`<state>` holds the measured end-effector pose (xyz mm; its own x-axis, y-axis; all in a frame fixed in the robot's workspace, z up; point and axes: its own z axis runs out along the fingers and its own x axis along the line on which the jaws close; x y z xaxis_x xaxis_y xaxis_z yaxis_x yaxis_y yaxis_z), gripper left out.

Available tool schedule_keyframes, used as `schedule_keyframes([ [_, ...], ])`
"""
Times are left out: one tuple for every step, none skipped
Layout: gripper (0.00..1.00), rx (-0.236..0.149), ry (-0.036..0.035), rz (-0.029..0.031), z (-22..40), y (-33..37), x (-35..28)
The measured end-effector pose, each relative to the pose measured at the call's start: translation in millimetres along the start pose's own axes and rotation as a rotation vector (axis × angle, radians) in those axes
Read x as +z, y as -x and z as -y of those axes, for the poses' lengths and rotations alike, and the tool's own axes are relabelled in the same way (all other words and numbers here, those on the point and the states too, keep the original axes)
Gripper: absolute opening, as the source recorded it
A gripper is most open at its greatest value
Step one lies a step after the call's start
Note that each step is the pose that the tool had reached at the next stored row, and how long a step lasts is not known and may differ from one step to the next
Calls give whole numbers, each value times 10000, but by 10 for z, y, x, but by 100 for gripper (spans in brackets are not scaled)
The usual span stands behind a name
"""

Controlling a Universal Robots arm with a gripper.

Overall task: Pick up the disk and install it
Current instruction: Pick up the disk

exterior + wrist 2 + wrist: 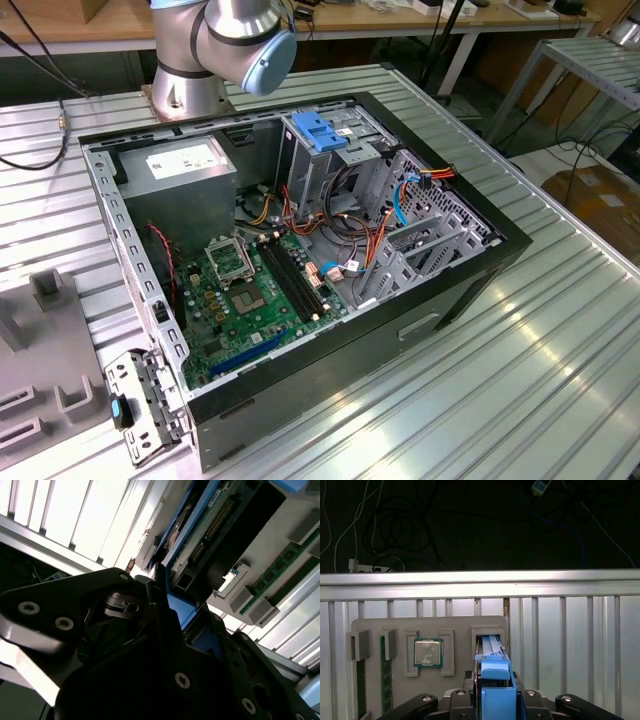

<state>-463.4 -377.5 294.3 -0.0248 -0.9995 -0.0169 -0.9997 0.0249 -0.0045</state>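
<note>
The grey moulded plastic tray [50, 400], at the exterior view's left of the open black computer case [300, 385], holds green memory sticks [384, 680], a square silver processor chip [428, 653] and the rectangular silver-metal disk with blue plastic side rails [491, 647], standing in a slot. The black gripper [495, 687] has jaws that look clamped on those rails. Draw it straight along the slot, untilted, so nothing binds.

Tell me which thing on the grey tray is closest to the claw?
The blue-railed disk, right at the gripper; the square chip and green memory stick sit farther along the tray.
</note>
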Motion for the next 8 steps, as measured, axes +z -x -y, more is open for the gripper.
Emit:
schedule_keyframes([
  [37, 0, -1, 1, 0, 0, -5],
  [37, 1, 0, -1, 0, 0, -13],
  [37, 1, 4, -2, 0, 0, -24],
  [37, 0, 2, -1, 0, 1, -30],
  [37, 0, 4, -2, 0, 1, -44],
  [37, 0, 3, -2, 0, 1, -58],
  [37, 0, 3, -2, 0, 1, -70],
  [37, 0, 4, -2, 0, 1, -83],
])
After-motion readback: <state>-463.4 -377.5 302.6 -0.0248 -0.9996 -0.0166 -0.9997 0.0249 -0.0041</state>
